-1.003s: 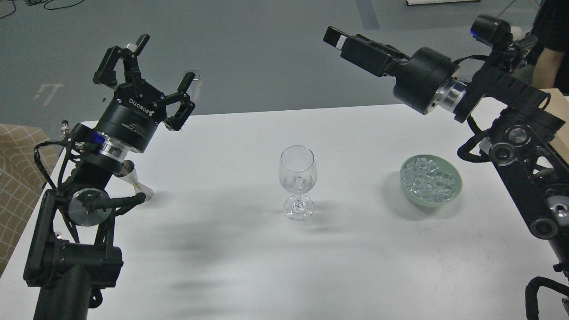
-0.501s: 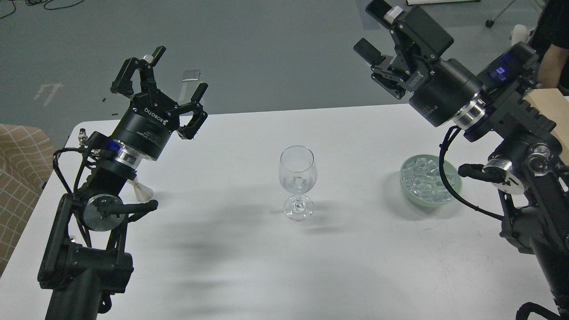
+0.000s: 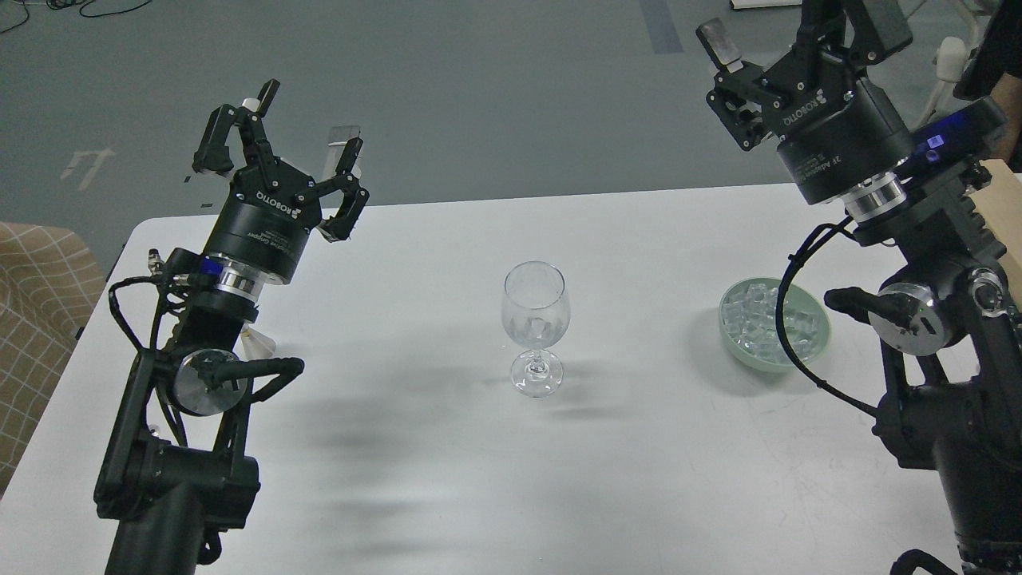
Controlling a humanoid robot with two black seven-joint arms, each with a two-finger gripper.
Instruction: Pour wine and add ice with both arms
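Both grippers: my left gripper (image 3: 303,120) upper left, my right gripper (image 3: 802,28) upper right, jaws wide, empty.
Ice (image 3: 758,323): heaped in green bowl (image 3: 738,355), right of wine glass (image 3: 535,319).

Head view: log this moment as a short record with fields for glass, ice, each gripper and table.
wine glass: upright near the table's middle, something small and clear in its bowl, no wine
ice: heaped in the pale green bowl, to the right of the glass
left gripper: open, raised, holding nothing
right gripper: open, raised above the bowl's side of the table, holding nothing
table: white
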